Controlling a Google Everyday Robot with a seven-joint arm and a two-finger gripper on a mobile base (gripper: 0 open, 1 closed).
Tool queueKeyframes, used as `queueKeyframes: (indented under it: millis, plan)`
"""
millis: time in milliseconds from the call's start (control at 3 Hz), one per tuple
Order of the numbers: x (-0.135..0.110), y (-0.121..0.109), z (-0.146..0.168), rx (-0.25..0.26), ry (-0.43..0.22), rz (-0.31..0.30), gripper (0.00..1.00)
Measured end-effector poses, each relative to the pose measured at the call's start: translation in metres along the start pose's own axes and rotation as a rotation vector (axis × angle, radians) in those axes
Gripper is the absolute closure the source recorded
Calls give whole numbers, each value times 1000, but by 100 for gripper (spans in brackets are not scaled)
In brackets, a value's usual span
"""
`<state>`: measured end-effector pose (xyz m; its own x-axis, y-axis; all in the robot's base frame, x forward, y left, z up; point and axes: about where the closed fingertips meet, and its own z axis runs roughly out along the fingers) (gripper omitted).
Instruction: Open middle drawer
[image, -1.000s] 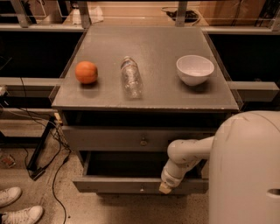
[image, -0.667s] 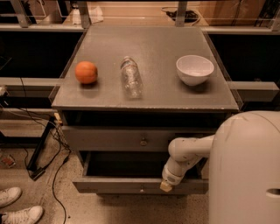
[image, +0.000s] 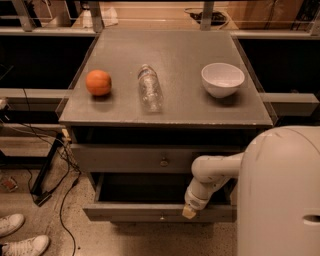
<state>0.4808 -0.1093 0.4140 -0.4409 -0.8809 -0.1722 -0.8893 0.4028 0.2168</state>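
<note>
So, middle drawer (image: 125, 212): second one down, pulled well out from under the table (image: 175, 55), dark inside showing behind its grey front, small knob (image: 161, 217) at the centre of that front.
hand (image: 189, 212): down at the drawer's front edge, just right of the knob, touching the front or very nearly so; can't tell whether clenched or released.
arm (image: 215, 167): reaching left out of the big white robot body (image: 280, 200), bent at the elbow, pointing down at the drawer.
step in hand: looks like the tail end of the pull, with the drawer already open a good way.
next move: probably just letting go and backing straight off the front without nudging the drawer back in; maybe a bit more pull if full extension is wanted.
versus a second ago: pretty much nothing different. Drawer out by the same amount, hand at the same spot on the front, stuff on top unmoved.
top drawer (image: 120, 159): taller front, bigger knob (image: 164, 162), looks shut, right above the open one.
on the table: orange (image: 98, 82) at left, clear bottle (image: 150, 88) lying on its side in the middle, white bowl (image: 223, 79) at right, all well apart.
floor (image: 30, 210): cables (image: 65, 200) at left, white shoes (image: 20, 235) in the bottom-left corner.
</note>
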Motion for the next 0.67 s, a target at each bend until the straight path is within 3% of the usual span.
queueKeyframes:
  millis: [667]
  plan:
    - [4, -1, -3, -4, -7, 18, 100]
